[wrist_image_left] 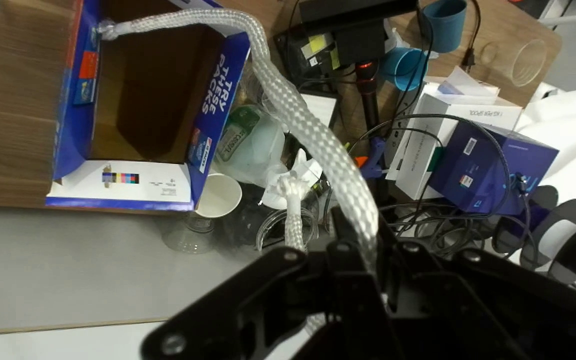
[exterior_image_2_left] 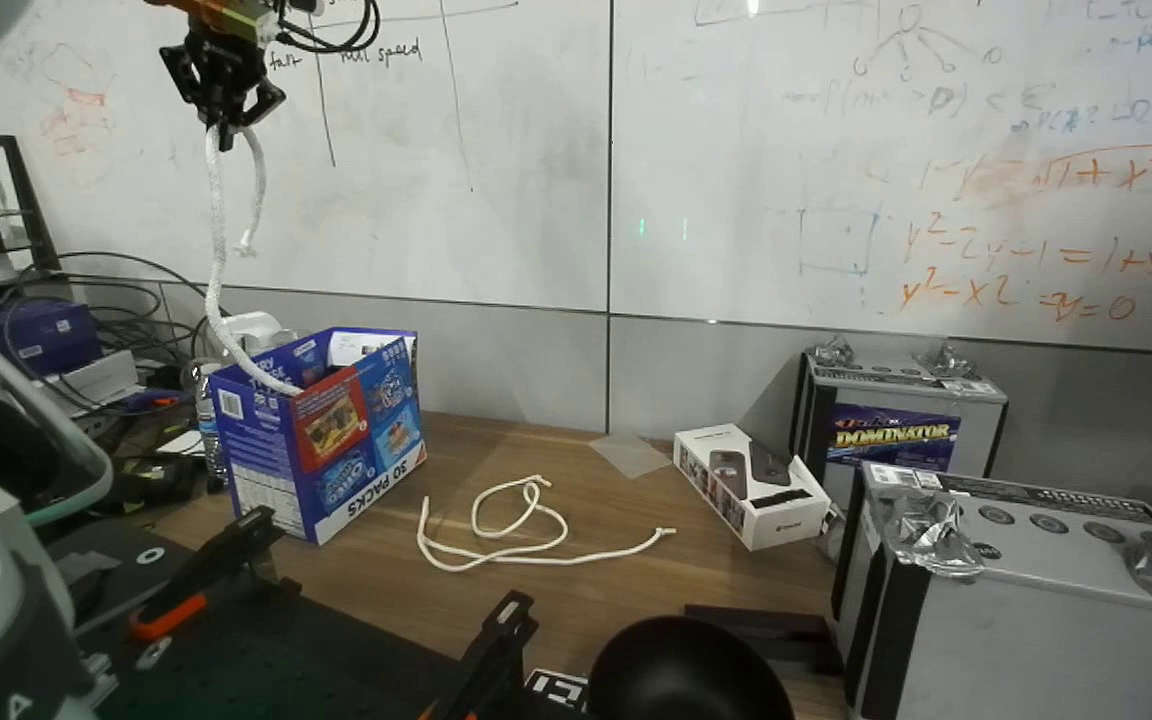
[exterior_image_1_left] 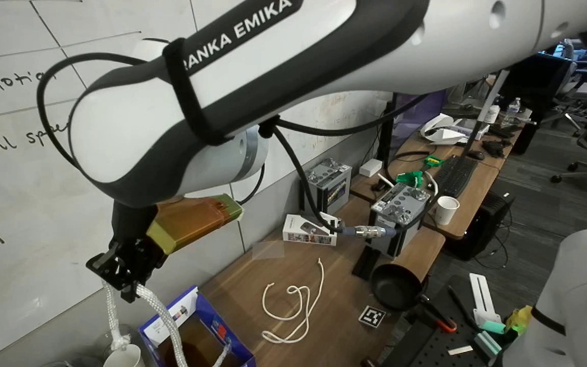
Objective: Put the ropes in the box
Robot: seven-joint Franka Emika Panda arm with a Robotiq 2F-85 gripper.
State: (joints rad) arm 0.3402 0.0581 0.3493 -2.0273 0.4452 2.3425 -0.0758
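My hand [exterior_image_2_left: 225, 132] is closed firmly on one rope [wrist_image_left: 320, 137], held high, I judge, so that its long end dips into the box [exterior_image_2_left: 366, 450] by the worktop's [exterior_image_2_left: 496, 450] edge under the whiteboard [exterior_image_2_left: 526, 200], while its short end dangles outside. The other rope [exterior_image_2_left: 511, 556] lies loose, in from that edge, probably due next.
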